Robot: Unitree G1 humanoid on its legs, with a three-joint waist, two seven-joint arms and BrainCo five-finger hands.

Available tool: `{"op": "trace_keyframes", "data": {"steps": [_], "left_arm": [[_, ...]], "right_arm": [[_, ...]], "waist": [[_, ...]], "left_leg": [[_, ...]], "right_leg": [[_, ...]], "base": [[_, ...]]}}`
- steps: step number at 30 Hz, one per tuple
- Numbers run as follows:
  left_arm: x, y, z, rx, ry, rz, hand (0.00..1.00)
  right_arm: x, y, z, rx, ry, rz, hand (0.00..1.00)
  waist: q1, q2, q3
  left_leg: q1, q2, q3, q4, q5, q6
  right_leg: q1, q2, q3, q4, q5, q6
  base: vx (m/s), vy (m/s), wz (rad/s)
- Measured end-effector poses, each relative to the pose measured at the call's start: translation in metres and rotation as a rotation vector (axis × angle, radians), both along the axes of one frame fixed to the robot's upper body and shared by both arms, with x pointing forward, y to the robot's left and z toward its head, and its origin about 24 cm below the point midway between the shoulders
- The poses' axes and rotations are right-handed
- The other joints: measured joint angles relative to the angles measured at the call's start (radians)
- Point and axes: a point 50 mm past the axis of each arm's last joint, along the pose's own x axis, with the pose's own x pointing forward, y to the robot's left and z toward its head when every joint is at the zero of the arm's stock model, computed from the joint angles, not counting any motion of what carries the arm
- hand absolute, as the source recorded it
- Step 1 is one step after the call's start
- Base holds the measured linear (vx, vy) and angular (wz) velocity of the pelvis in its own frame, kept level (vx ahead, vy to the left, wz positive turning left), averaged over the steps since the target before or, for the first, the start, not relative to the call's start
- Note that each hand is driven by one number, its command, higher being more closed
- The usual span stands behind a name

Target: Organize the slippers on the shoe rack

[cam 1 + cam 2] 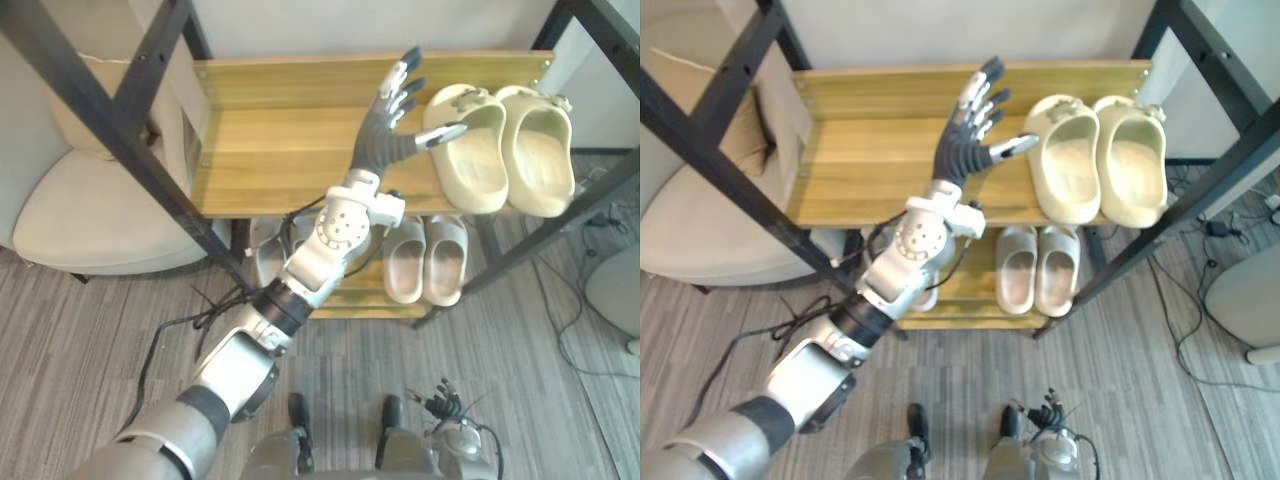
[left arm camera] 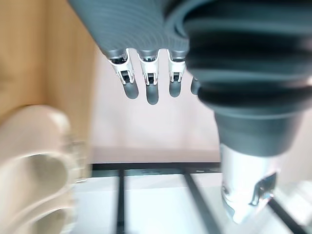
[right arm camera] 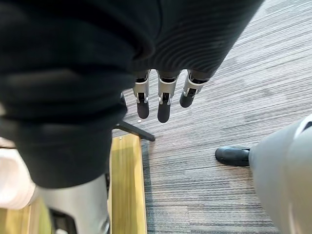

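Note:
A pair of cream clogs (image 1: 505,148) stands side by side at the right end of the rack's wooden top shelf (image 1: 270,150). My left hand (image 1: 385,135) reaches out over that shelf just left of the clogs, open with straight fingers and holding nothing. Its thumb points at the nearer clog (image 2: 34,165) but is well above its rim. A pair of beige slippers (image 1: 427,262) lies on the lower shelf under the clogs. My right hand (image 3: 163,100) hangs low over the carpet by the rack's foot, open and holding nothing.
Black metal frame bars (image 1: 130,140) cross in front of the rack on both sides. A cream padded chair (image 1: 90,215) stands to the left. Another pale pair of slippers (image 1: 265,250) shows on the lower shelf, partly behind my left arm. Grey carpet (image 1: 520,380) lies in front.

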Motion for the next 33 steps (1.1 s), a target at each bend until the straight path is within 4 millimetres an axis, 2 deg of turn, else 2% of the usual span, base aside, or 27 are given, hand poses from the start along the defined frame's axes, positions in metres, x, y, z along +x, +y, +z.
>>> {"op": "trace_keyframes", "data": {"steps": [2, 4, 6, 7, 9, 15, 19, 20, 21, 23, 25, 26, 27, 29, 30, 32, 33], "left_arm": [[-0.013, 0.004, 0.002, -0.062, -0.029, -0.045, 0.0], [-0.018, 0.007, -0.005, -0.082, -0.021, -0.062, 0.0], [-0.021, 0.01, -0.019, -0.075, 0.016, -0.086, 0.0], [-0.023, 0.013, -0.034, -0.067, 0.062, -0.117, 0.0], [-0.027, 0.016, -0.046, -0.067, 0.102, -0.147, 0.0], [-0.053, 0.021, -0.102, -0.004, 0.263, -0.27, 0.0], [-0.069, 0.024, -0.145, 0.044, 0.412, -0.305, 0.0], [-0.074, 0.029, -0.162, 0.059, 0.482, -0.294, 0.0], [-0.074, 0.03, -0.166, 0.061, 0.497, -0.29, 0.0], [-0.077, 0.038, -0.193, 0.097, 0.598, -0.248, 0.0], [-0.08, 0.051, -0.222, 0.152, 0.694, -0.172, 0.0], [-0.081, 0.062, -0.243, 0.186, 0.774, -0.111, 0.0], [-0.082, 0.067, -0.254, 0.212, 0.815, -0.081, 0.0], [-0.086, 0.085, -0.284, 0.288, 0.933, 0.004, 0.0], [-0.09, 0.101, -0.307, 0.336, 1.024, 0.077, 0.0], [-0.093, 0.112, -0.321, 0.363, 1.086, 0.133, 0.0], [-0.101, 0.126, -0.34, 0.405, 1.172, 0.2, 0.0]], "right_arm": [[0.0, 0.0, 0.0, 0.001, 0.001, 0.004, 0.0], [0.0, 0.0, 0.0, 0.003, 0.002, 0.007, 0.0], [0.0, 0.0, 0.0, 0.002, 0.002, 0.011, 0.0], [0.0, -0.002, 0.0, -0.004, 0.005, 0.016, 0.0], [-0.001, -0.003, -0.001, -0.012, 0.015, 0.028, 0.0], [-0.008, -0.009, -0.005, -0.032, 0.057, 0.057, 0.0], [-0.008, -0.011, -0.005, -0.045, 0.065, 0.078, 0.0], [-0.01, -0.013, -0.006, -0.053, 0.077, 0.089, 0.0], [-0.01, -0.013, -0.007, -0.055, 0.081, 0.094, 0.0], [-0.012, -0.014, -0.008, -0.06, 0.096, 0.101, 0.0], [-0.009, -0.013, -0.007, -0.073, 0.092, 0.122, 0.0], [-0.007, -0.012, -0.007, -0.077, 0.09, 0.135, 0.0], [-0.007, -0.011, -0.007, -0.076, 0.089, 0.137, 0.0], [-0.005, -0.009, -0.007, -0.075, 0.086, 0.148, 0.0], [-0.005, -0.008, -0.007, -0.071, 0.09, 0.153, 0.0], [-0.005, -0.008, -0.008, -0.069, 0.095, 0.155, 0.0], [-0.006, -0.008, -0.01, -0.066, 0.111, 0.155, 0.0]], "waist": [[0.014, 0.003, -0.002], [0.018, 0.007, -0.004], [0.021, 0.01, -0.006], [0.025, 0.015, -0.01], [0.027, 0.019, -0.012], [0.034, 0.024, -0.02], [0.036, 0.028, -0.025], [0.038, 0.031, -0.028], [0.038, 0.031, -0.028], [0.039, 0.033, -0.029], [0.039, 0.033, -0.033], [0.039, 0.033, -0.033], [0.039, 0.033, -0.033], [0.039, 0.031, -0.034], [0.039, 0.03, -0.035], [0.039, 0.029, -0.035], [0.039, 0.028, -0.035]], "left_leg": [[0.0, 0.0, -0.006, 0.003, 0.0, 0.0], [0.0, -0.001, -0.015, 0.007, 0.0, 0.0], [0.001, -0.001, -0.022, 0.013, 0.0, 0.0], [0.001, -0.001, -0.026, 0.016, 0.0, 0.0], [0.002, -0.001, -0.03, 0.017, 0.0, 0.0], [0.018, -0.001, -0.045, 0.016, -0.008, -0.012], [0.018, 0.001, -0.046, 0.017, -0.008, -0.012], [0.02, 0.002, -0.046, 0.017, -0.008, -0.012], [0.021, 0.002, -0.046, 0.017, -0.008, -0.012], [0.031, 0.003, -0.047, 0.016, -0.009, -0.013], [0.034, 0.006, -0.045, 0.015, -0.009, -0.015], [0.034, 0.01, -0.045, 0.014, -0.008, -0.018], [0.034, 0.012, -0.046, 0.013, -0.007, -0.02], [0.038, 0.019, -0.048, 0.005, -0.003, -0.026], [0.041, 0.024, -0.052, -0.007, 0.003, -0.034], [0.047, 0.026, -0.054, -0.017, 0.007, -0.04], [0.059, 0.028, -0.057, -0.028, 0.01, -0.042]], "right_leg": [[0.003, 0.0, -0.005, 0.004, -0.002, -0.001], [0.011, -0.001, -0.014, 0.004, -0.002, -0.001], [0.02, -0.001, -0.023, 0.003, -0.002, 0.0], [0.024, -0.001, -0.027, 0.003, -0.002, -0.001], [0.028, -0.001, -0.03, 0.002, -0.002, -0.001], [0.057, 0.002, -0.047, -0.008, -0.002, -0.001], [0.058, 0.003, -0.047, -0.008, -0.001, -0.002], [0.06, 0.004, -0.047, -0.008, -0.001, -0.003], [0.061, 0.004, -0.047, -0.008, -0.001, -0.003], [0.072, 0.005, -0.049, -0.01, -0.002, -0.004], [0.074, 0.009, -0.047, -0.014, -0.006, -0.009], [0.076, 0.014, -0.046, -0.022, -0.005, -0.014], [0.079, 0.018, -0.047, -0.029, -0.003, -0.018], [0.089, 0.03, -0.049, -0.049, 0.002, -0.02], [0.091, 0.037, -0.051, -0.064, 0.003, -0.021], [0.097, 0.042, -0.053, -0.075, 0.005, -0.021], [0.113, 0.048, -0.057, -0.086, 0.01, -0.018]], "base": [[-0.01, 0.002, 0.07], [0.0, 0.004, 0.13], [-0.01, 0.008, 0.13], [-0.01, 0.008, 0.08], [-0.01, 0.007, 0.07], [0.0, 0.001, 0.07], [0.0, 0.0, 0.0], [0.0, 0.0, 0.0], [0.0, 0.0, 0.0], [0.0, 0.0, 0.0], [0.0, -0.015, -0.04], [-0.01, -0.021, -0.03], [0.0, 0.0, 0.0], [0.0, -0.051, 0.0], [0.0, -0.047, -0.01], [0.03, -0.044, 0.01], [0.05, -0.05, 0.02]]}}
